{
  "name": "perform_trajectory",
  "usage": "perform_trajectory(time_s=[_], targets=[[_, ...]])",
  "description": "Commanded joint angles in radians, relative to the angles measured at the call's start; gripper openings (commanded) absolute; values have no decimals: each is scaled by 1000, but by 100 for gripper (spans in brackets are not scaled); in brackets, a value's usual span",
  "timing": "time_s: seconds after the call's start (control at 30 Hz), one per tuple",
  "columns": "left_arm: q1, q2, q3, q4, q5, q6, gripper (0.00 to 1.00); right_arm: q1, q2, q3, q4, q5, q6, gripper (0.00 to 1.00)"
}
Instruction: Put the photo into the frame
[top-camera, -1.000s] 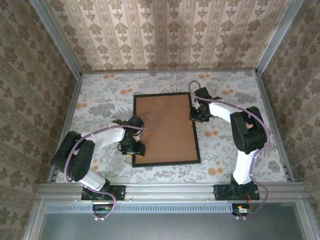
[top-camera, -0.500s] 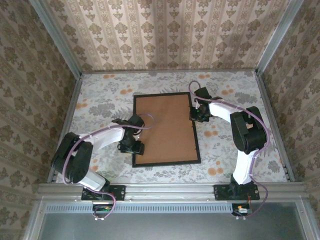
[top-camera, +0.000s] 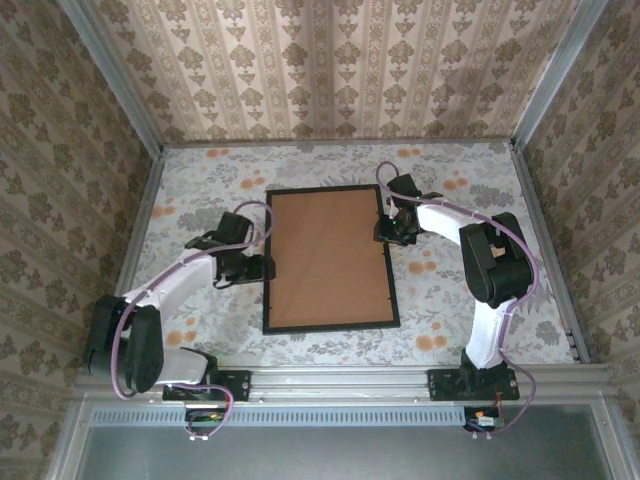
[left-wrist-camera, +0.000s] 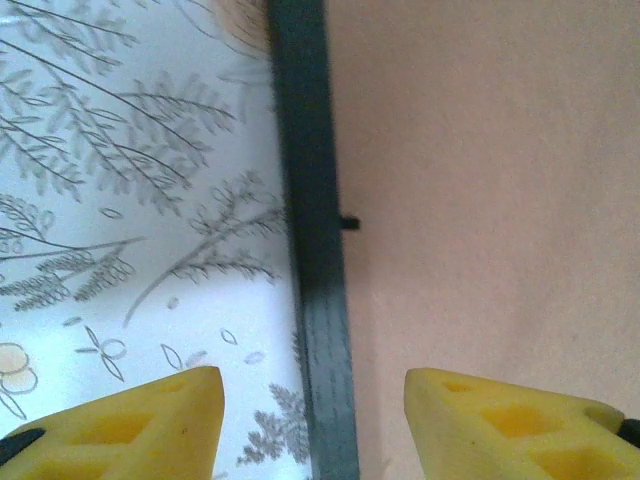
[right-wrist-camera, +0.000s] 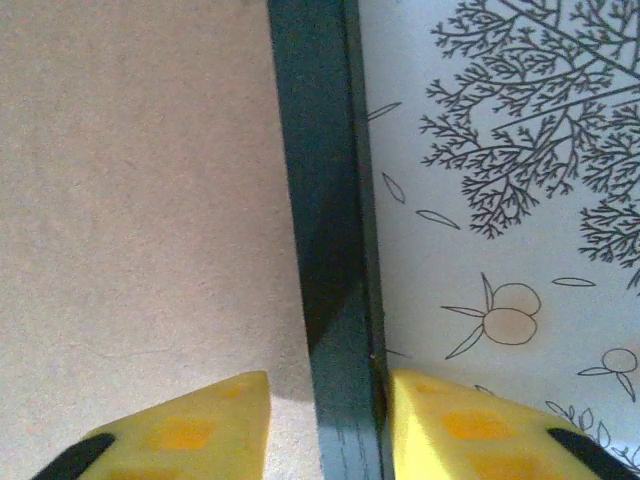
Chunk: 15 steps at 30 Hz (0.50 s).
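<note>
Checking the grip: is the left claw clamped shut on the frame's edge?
No, the fingers of the left claw stand apart, with gaps either side of the frame edge.

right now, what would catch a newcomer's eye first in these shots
The large black frame lies back up in the middle of the table. Its plain brown backing board stands out against the floral tablecloth. The left gripper straddles the frame's left rail with jaws open, and the right gripper straddles the right rail.
</note>
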<state>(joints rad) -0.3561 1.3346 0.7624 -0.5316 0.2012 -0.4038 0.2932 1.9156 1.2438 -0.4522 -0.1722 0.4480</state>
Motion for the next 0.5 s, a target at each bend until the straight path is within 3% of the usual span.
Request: perform_trajectory(time_s=[0.0,0.13,0.27,0.47], targets=[[63,-31,-61,150,128,-69,59,-2,-62,32,-42,-50,-7,43],[105,-19,-117,297,217,-147,59,-10,-147,-23,-43,-46,-15,56],[104,48,-117,340,249,-152,60,-42,-180,-99,2,-74,-11,71],[101,120,-113,351,234,-116,60,-54,-62,-38,79,-181,24,78]])
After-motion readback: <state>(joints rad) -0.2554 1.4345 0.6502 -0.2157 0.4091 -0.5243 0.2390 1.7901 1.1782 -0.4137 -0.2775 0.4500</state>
